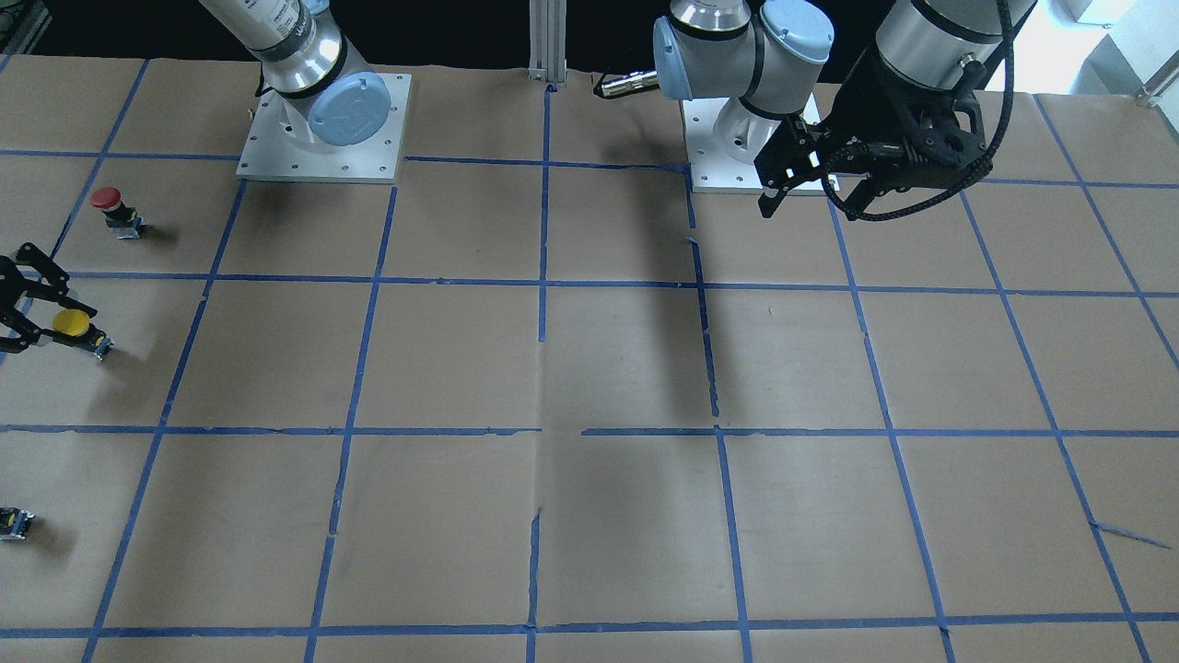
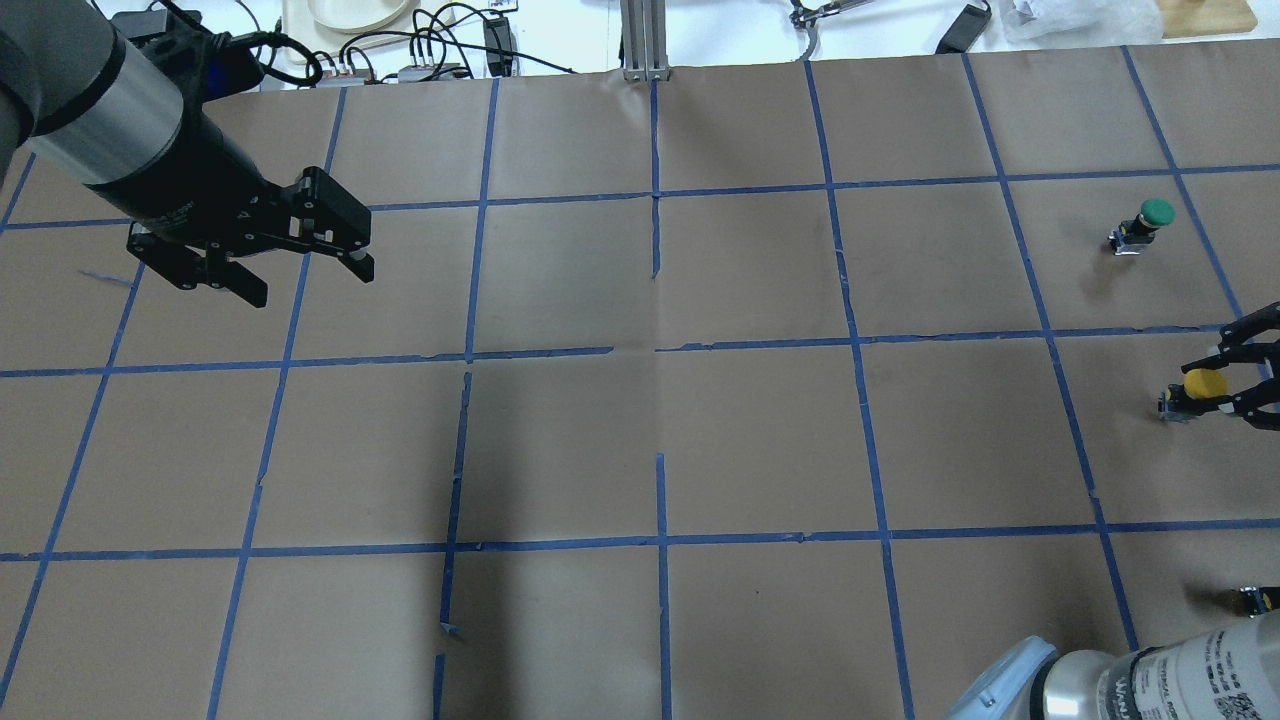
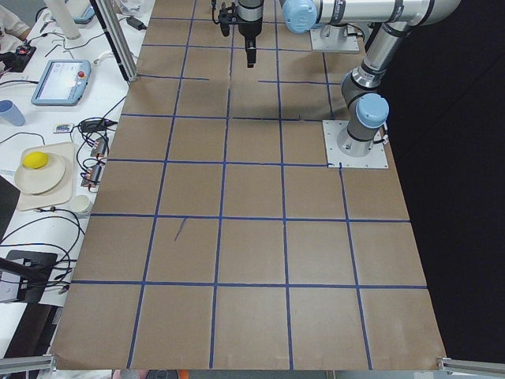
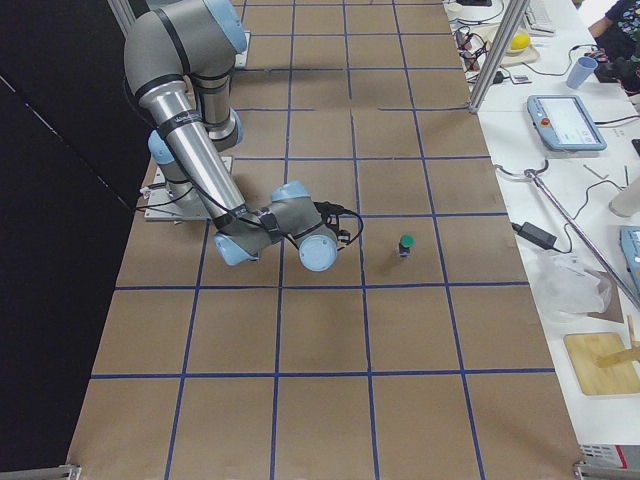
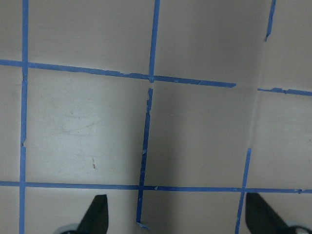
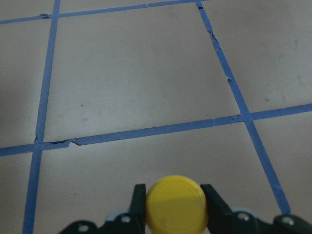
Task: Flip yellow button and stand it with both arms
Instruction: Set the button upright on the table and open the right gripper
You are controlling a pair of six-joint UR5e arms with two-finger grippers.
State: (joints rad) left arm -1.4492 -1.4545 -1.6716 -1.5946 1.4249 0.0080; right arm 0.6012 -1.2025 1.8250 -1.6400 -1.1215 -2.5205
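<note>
Exterior front-facing: your yellow button (image 1: 71, 322) sits far out on the robot's right, between the right gripper (image 1: 66, 329) fingers. Overhead exterior: the left gripper (image 2: 312, 284) hangs spread wide, empty. Right wrist-mounted: fingers (image 6: 139, 199) pinch the cap. It is probably light, rigid and slick, so hold the boxy body.

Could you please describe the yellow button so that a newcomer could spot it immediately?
Look along the edge of the table on the robot's right. The yellow button sits between the fingers of the right gripper, midway between another button and a small dark part; it alone has a yellow cap.
</note>
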